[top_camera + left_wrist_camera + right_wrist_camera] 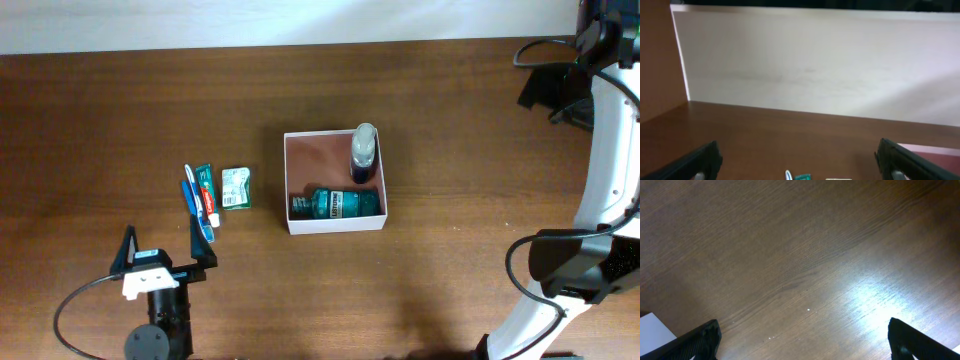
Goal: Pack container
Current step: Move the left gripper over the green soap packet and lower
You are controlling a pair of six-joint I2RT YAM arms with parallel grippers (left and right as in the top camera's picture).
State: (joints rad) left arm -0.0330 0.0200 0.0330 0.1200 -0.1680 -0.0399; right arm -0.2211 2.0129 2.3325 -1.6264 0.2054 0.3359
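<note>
The container (320,160) sits at the middle of the counter (470,150), well apart from both claws. Inside it, a dark bottle (363,155) is in the far right corner and a teal bottle (335,204) lies along the near wall. To its left lie a packet (236,187), a tube (206,190) and two toothbrushes (192,205). The left claw (164,248) hovers by the counter's near edge, close to the toothbrushes' ends, fingers spread wide and empty. The right claw (802,332) hangs over bare wood, also spread wide and empty.
</note>
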